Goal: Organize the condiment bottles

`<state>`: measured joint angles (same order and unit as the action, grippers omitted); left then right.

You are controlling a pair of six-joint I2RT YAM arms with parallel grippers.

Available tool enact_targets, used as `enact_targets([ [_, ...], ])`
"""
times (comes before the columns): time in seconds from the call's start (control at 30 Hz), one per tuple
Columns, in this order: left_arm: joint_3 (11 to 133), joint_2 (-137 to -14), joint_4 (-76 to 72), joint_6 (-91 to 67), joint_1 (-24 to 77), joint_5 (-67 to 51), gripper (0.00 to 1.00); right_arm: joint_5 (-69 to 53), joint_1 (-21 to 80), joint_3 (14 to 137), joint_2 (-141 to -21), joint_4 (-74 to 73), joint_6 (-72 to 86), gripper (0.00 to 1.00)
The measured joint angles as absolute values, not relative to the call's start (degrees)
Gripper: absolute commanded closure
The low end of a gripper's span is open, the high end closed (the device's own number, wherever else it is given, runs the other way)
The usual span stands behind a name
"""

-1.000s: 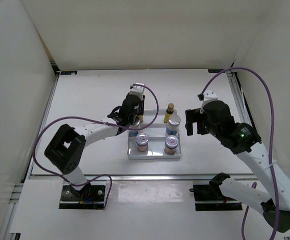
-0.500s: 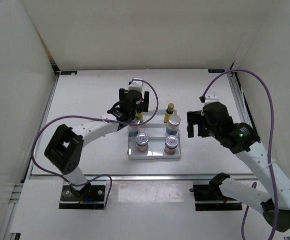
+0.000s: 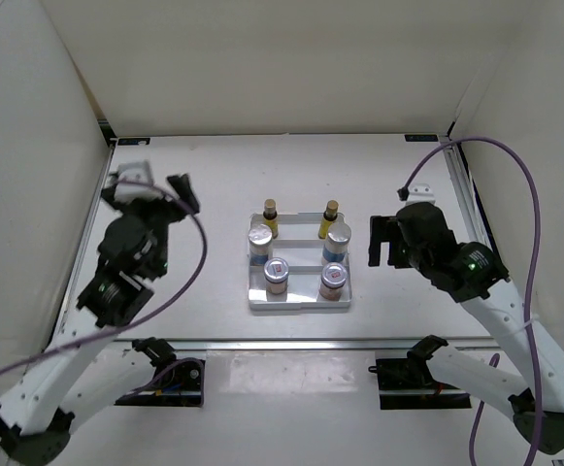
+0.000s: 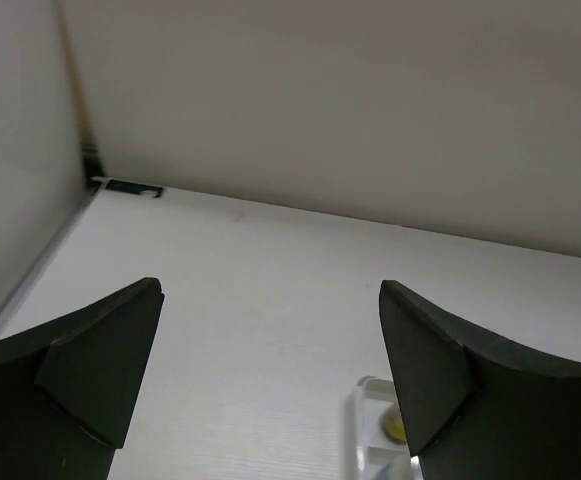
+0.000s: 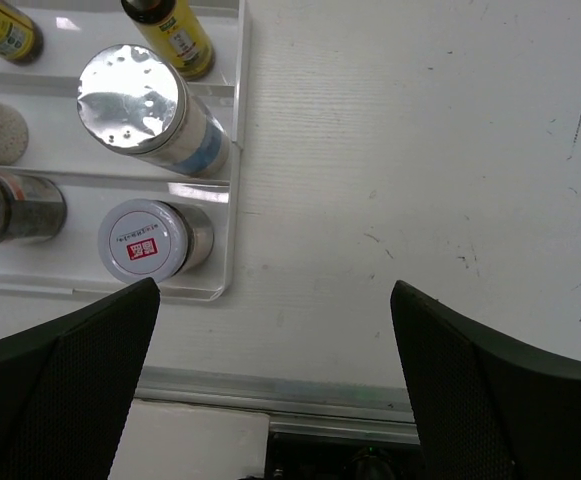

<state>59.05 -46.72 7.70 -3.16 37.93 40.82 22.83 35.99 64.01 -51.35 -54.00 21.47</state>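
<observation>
Condiment bottles fill a clear tray [image 3: 301, 305] that sits near the middle of the bench [image 3: 204, 175], a little closer to its near edge than to its far edge. All six stand upright in three rows of two.

- **Far row:** the left yellow bottle [image 3: 270, 216] and the right yellow bottle [image 3: 331, 216], both slim with tan caps.
- **Middle row:** the left silver-lidded jar [image 3: 260, 240] and the right silver-lidded jar [image 3: 337, 240].
- **Near row:** the left short jar [image 3: 277, 274] and the right short jar [image 3: 332, 278], each with a red mark on its lid.

The left gripper [image 3: 150, 189] hangs raised near the bench's left edge, well apart from the tray. Its wrist view shows the jaws spread wide with nothing between them, only bare bench and the back wall beyond. One corner of the tray just shows at the bottom of that view.

The right gripper [image 3: 383, 241] hovers just beside the tray's right edge, level with the middle row, touching nothing. Its jaws are also wide and hold nothing, and bare bench lies between the fingers [image 5: 60, 400]. From this wrist the right silver-lidded jar, the right short jar and the right yellow bottle line the tray's right wall.
</observation>
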Motion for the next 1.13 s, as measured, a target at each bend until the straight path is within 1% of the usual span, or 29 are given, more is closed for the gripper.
enact_targets([
  [0.1,47.7,-34.7,10.2,-2.9,36.4,46.0,0.00,25.2,36.0,63.8,-49.6,-54.2,22.6,0.00],
  [0.2,38.4,-25.0,16.5,-3.2,36.4,49.2,0.00,29.0,36.0,63.8,-47.4,-54.2,23.7,0.00],
  [0.3,33.5,-16.1,19.7,-3.6,37.0,52.5,0.00,33.9,36.0,63.0,-45.5,-54.0,25.1,0.00],
  [0.37,31.4,-10.9,17.2,-2.5,37.3,53.4,0.00,36.4,36.0,61.9,-44.9,-54.2,25.8,0.00],
  [0.43,30.3,-8.4,14.9,-0.9,37.3,54.1,0.00,38.5,36.0,61.3,-44.7,-54.8,26.6,0.00],
  [0.53,29.8,-10.3,12.8,0.1,37.3,54.8,0.00,41.6,36.0,61.2,-45.0,-56.0,27.8,0.00],
  [0.77,30.6,-25.2,13.3,-1.1,37.3,53.1,0.00,45.9,36.0,61.2,-47.8,-58.7,30.3,0.00],
  [0.83,30.9,-27.1,14.2,-1.9,37.4,53.1,0.00,45.8,36.0,61.2,-49.8,-59.0,30.8,0.00],
  [1.0,30.5,-23.9,13.1,-1.3,37.5,53.3,0.00,45.0,36.0,61.6,-55.5,-60.7,32.5,0.00],
  [1.13,29.0,-20.8,9.1,-0.4,37.5,54.6,0.00,44.7,36.0,61.7,-55.9,-61.8,32.9,0.00],
])
